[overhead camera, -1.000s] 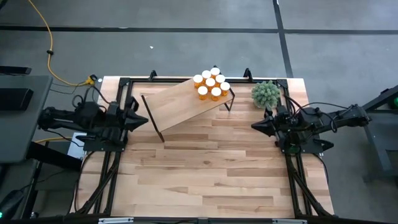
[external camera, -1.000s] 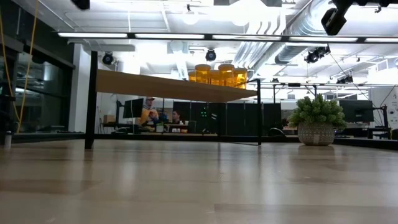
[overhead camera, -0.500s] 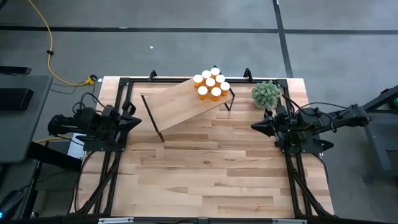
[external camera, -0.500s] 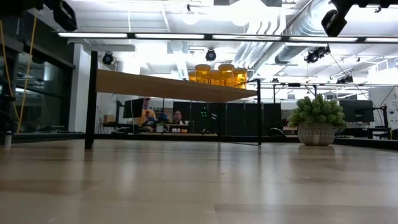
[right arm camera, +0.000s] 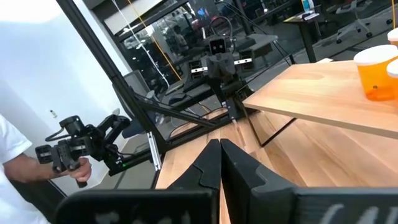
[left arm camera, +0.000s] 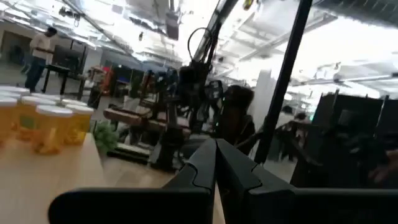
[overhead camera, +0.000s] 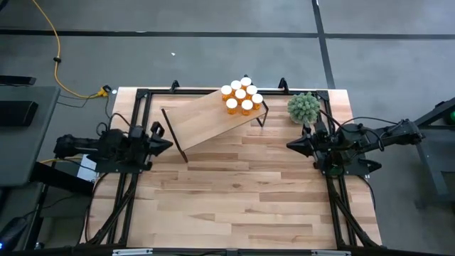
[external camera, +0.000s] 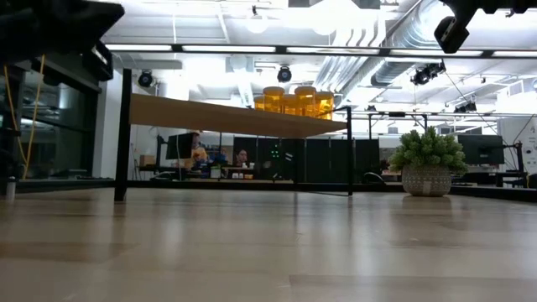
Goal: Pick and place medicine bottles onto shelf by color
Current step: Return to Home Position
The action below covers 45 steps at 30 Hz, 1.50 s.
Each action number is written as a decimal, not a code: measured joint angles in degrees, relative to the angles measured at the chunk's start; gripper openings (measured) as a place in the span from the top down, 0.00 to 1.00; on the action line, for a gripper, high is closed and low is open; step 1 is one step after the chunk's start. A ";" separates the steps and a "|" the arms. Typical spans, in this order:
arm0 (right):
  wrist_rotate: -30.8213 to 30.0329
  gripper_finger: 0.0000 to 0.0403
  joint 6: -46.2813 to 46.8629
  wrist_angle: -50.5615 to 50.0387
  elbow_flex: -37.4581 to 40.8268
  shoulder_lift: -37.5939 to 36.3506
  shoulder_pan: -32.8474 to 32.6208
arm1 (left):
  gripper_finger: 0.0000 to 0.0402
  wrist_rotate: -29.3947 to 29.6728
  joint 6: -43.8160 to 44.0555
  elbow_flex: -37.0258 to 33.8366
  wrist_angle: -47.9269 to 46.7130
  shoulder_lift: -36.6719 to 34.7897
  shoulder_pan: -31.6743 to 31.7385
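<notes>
Several orange medicine bottles with white caps (overhead camera: 242,96) stand close together on the far right end of the shelf (overhead camera: 210,119), a light-wood plank on thin black legs. They also show in the low view (external camera: 294,98) and the left wrist view (left arm camera: 37,121). My left gripper (overhead camera: 169,145) is shut and empty, just left of the shelf's near left leg. My right gripper (overhead camera: 289,146) is shut and empty, to the right of the shelf and nearer than the plant. Its fingers (right arm camera: 219,152) point across the table at the shelf (right arm camera: 323,99).
A fuzzy green plant in a pot (overhead camera: 304,107) stands at the far right, close to my right arm. Black frame rails (overhead camera: 128,192) run along the table's sides. A person's hand holding a black device (right arm camera: 68,155) shows beyond the table in the right wrist view.
My left gripper has drawn back toward the table's left edge. It has then come right again and a little toward the near edge, and it sits lower in the low view. It has stayed shut. My right arm, the bottles and the shelf have kept still.
</notes>
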State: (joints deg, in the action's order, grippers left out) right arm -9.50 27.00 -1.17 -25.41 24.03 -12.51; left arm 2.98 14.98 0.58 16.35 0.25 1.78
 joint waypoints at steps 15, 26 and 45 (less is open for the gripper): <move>0.02 1.00 0.00 -0.39 0.00 0.00 0.00 | 1.00 -2.31 -2.11 0.12 -15.47 1.69 3.46; 0.02 1.00 0.00 -0.52 0.00 0.00 0.00 | 0.99 -2.55 -2.10 0.15 -15.45 1.75 3.48; 6.47 1.00 -9.83 16.82 19.30 -24.02 0.14 | 0.99 -2.55 -2.10 0.15 -15.46 1.78 3.48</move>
State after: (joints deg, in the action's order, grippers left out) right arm -3.03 17.17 15.65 -6.11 0.01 -12.38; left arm 0.43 12.88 0.73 0.89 2.02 5.26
